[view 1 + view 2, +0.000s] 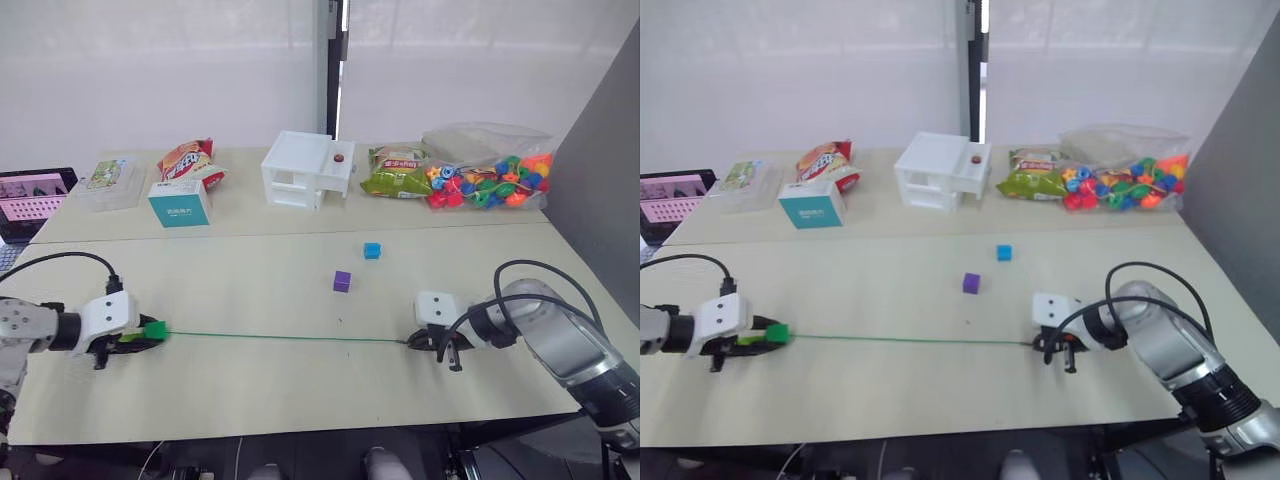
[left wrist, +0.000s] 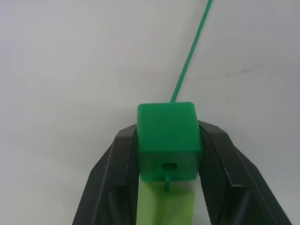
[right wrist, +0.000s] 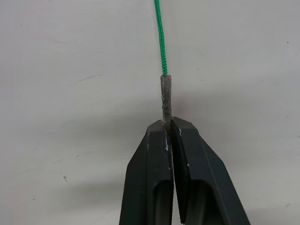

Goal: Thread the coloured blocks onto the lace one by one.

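A pale table (image 1: pixel 300 390) carried everything. Along its far edge sat a clear bag of bright beads (image 1: pixel 490 170), a white box with compartments (image 1: pixel 305 170), a green snack packet (image 1: pixel 395 172), a red-and-orange snack bag (image 1: pixel 190 162), a clear plastic case (image 1: pixel 108 182) and a small teal-and-white carton (image 1: pixel 181 203); the print on these was too small to read. A laptop (image 1: pixel 30 200) showed at the far left.

The lace (image 1: pixel 290 338) lay stretched straight across the near part of the table between the two arms. The right gripper (image 3: pixel 169 129) was pinched tight on the lace's grey tip (image 3: pixel 166 96). The left gripper (image 2: pixel 168 154) clamped a dark green block (image 2: pixel 168 140) with the lace running through its hole, a lime green block (image 2: pixel 166 208) just behind it.

A purple block (image 1: pixel 342 281) and a blue block (image 1: pixel 372 250) lay loose mid-table, apart from the lace.
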`<act>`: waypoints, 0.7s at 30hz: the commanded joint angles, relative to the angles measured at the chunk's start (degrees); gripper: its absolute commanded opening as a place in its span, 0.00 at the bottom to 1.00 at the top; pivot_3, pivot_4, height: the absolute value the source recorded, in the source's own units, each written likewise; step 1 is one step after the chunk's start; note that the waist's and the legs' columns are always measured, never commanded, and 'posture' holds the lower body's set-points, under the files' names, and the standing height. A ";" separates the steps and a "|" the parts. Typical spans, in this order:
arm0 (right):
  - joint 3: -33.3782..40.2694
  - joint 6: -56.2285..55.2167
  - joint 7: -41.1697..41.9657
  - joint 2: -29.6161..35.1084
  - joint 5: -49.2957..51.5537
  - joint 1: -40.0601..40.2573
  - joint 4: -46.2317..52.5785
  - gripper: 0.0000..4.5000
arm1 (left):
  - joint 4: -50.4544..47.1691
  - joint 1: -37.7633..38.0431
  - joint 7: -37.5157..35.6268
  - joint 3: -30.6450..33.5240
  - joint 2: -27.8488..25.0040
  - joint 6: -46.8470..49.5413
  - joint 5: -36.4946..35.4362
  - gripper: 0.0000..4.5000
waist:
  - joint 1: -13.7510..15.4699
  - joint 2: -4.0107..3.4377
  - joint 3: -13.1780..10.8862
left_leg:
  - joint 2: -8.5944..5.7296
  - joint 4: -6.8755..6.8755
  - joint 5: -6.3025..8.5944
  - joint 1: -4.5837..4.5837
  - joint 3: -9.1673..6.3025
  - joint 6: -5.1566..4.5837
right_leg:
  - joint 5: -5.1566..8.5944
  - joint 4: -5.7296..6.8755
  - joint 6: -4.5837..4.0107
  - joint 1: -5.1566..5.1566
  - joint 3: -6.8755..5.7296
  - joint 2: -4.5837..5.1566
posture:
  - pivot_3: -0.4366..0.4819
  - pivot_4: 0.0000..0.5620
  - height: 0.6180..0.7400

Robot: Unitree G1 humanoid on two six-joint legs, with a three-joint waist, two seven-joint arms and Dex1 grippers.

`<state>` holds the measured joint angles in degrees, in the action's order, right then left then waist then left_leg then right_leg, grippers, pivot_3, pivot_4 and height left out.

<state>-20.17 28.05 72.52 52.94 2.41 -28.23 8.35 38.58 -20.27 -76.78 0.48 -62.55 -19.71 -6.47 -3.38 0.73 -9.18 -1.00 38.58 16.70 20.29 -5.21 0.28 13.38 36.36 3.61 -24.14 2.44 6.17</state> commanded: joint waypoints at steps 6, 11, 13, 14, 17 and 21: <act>1.00 -0.20 0.33 -0.33 0.22 -0.73 1.01 0.00 | -2.17 -9.78 -3.80 0.89 0.43 5.76 -1.87 0.93 | 0.96 0.35 -0.19 | -0.01 0.23 0.00 0.27 -0.02 0.00 | -0.01 0.11 -0.01 -0.13 -0.03 0.01 | 0.48 0.27 1.00; 1.24 0.35 0.08 -0.29 0.37 -0.21 1.67 0.00 | -12.29 -15.60 -5.64 1.54 4.32 16.69 -8.04 0.99 | 1.40 0.38 -0.21 | -0.04 0.37 0.00 0.47 -0.06 0.01 | -0.02 0.35 0.00 -0.17 -0.06 0.05 | 0.48 0.27 1.00; 1.34 0.64 -0.08 -0.30 0.43 -0.07 1.93 0.00 | -16.66 -16.38 -5.42 1.36 6.43 20.36 -9.90 0.99 | 1.18 0.39 -0.21 | -0.04 0.36 0.00 0.49 -0.08 0.00 | -0.02 0.36 0.00 -0.19 -0.06 0.05 | 0.48 0.27 1.00; 1.50 0.83 -0.22 -0.30 0.55 0.07 2.21 0.00 | -19.78 -16.50 -4.91 0.78 8.14 22.55 -11.00 0.99 | 1.10 0.39 -0.21 | -0.04 0.35 0.00 0.50 -0.08 0.00 | -0.02 0.37 0.00 -0.20 -0.06 0.05 | 0.48 0.27 1.00; 1.80 1.41 -0.43 -0.35 0.86 0.20 2.95 0.00 | -26.14 -16.35 -3.40 -0.88 12.29 25.85 -11.94 0.99 | 0.89 0.40 -0.22 | -0.04 0.34 0.00 0.53 -0.10 0.00 | -0.02 0.37 0.00 -0.22 -0.07 0.05 | 0.48 0.27 1.00; 2.27 2.77 -0.48 -0.69 2.01 0.19 4.68 0.00 | -31.70 -16.83 1.83 -6.92 23.29 24.10 -9.04 0.99 | 1.04 0.41 -0.22 | -0.04 0.37 0.00 0.56 -0.12 0.00 | -0.02 0.35 0.00 -0.22 -0.06 0.05 | 0.48 0.27 1.00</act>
<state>-19.63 30.41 72.12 52.28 3.27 -27.86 10.44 9.81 -36.25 -77.57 -3.91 -42.04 5.89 -16.75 -2.34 1.14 -9.40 -1.05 38.98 16.70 20.87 -5.33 0.29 13.36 36.71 3.60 -24.36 2.37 6.22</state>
